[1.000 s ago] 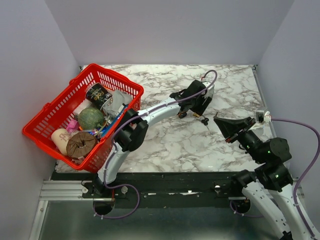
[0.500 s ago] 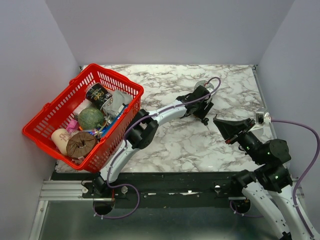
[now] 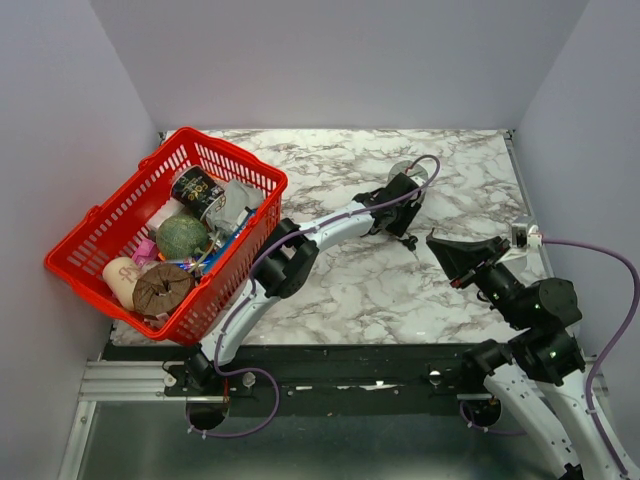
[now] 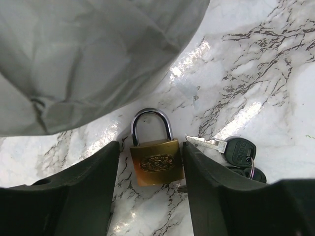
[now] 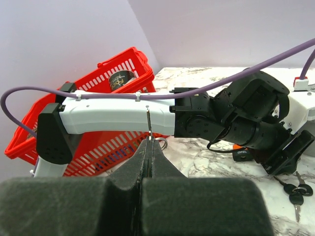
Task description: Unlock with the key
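Observation:
My right gripper (image 5: 149, 140) is shut on the key (image 5: 148, 122). Its thin metal blade sticks up past the fingertips, a ring hangs beside it, and its head is hidden between the pads. In the top view the right gripper (image 3: 434, 240) hovers just right of the left gripper (image 3: 404, 232). The brass padlock (image 4: 156, 162) lies flat on the marble, shackle pointing away. My left gripper (image 4: 151, 145) is open, its fingers low on either side of the padlock body. The right finger touches the body's edge and the left finger stands a little apart.
A bunch of black-headed keys (image 4: 238, 150) lies just outside the left gripper's right finger. A round, grey-wrapped object stands beyond the padlock. The red basket (image 3: 235, 160) with several items stands at the left. The left arm (image 5: 118, 115) crosses in front of my right gripper.
The left arm reached farther right and lower over the padlock, and its jaws have narrowed around the padlock body. The right gripper has stayed put, shut on the key.

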